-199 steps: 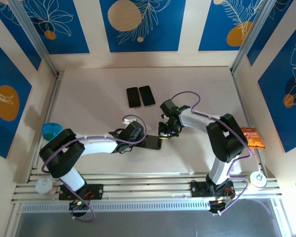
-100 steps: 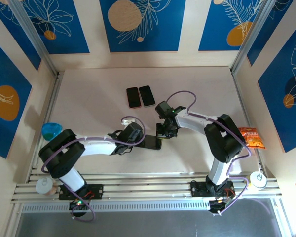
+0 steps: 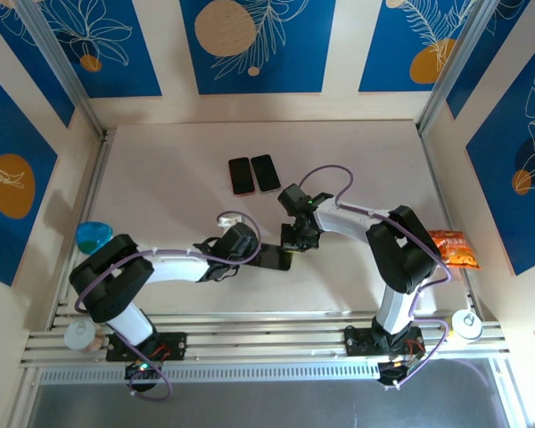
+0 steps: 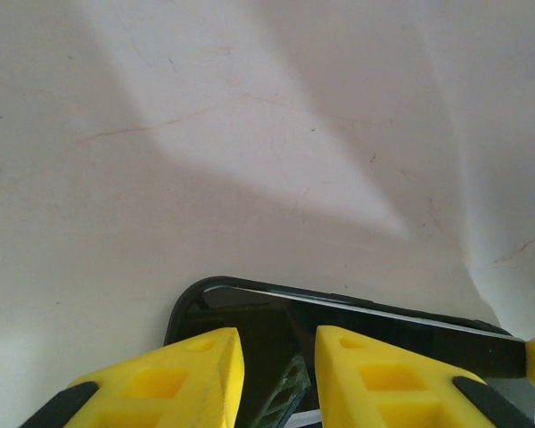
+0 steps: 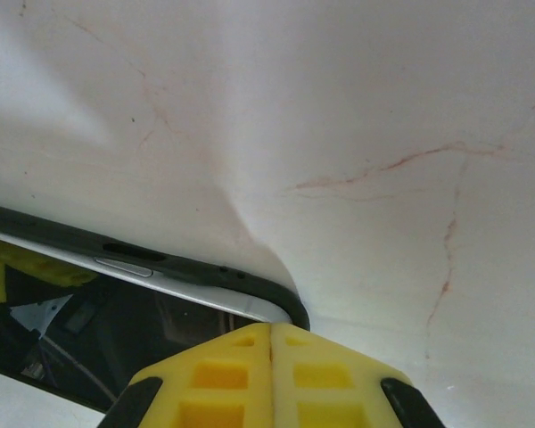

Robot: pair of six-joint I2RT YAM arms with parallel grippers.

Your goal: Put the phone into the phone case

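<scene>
Phone [image 3: 276, 258] and phone case lie together on the worktop [image 3: 160, 178], a little toward 6 o'clock from its middle in the overhead view. Your left arm [image 3: 169, 263] reaches in from 9 o'clock and your right arm [image 3: 366, 218] from 3 o'clock. Ignore the pair of dark handsets [image 3: 241, 176] side by side at 12 o'clock.

From the wrist views, the phone looks to be lying in the case but not fully home. In the right wrist view its silver side edge [image 5: 187, 287] stands proud of the dark rim of the phone case [image 5: 187, 265] all the way to the rounded corner. The step in hand is probably pressing that edge down.

Your left gripper [image 4: 279, 357] sits over the phone's 9 o'clock end. Its jaws are a little apart and clasp nothing, and the dark screen [image 4: 276, 325] shows through the gap. Use it as a hold-down so the case cannot skate.

Your right gripper [image 5: 269, 343] is fully closed and empty, its tips right at that corner, toward 2 o'clock of the phone overhead. I cannot tell whether it is touching.

- Press with the closed tips straight down on the phone, just inside the rim. Pressing on the rim itself would fold it under.
- Seat the corner first, then work along the silver edge in short, separate presses. Dragging the tips could push the whole thing sideways.
- Stop pressing when the rim sits level with the glass.
</scene>
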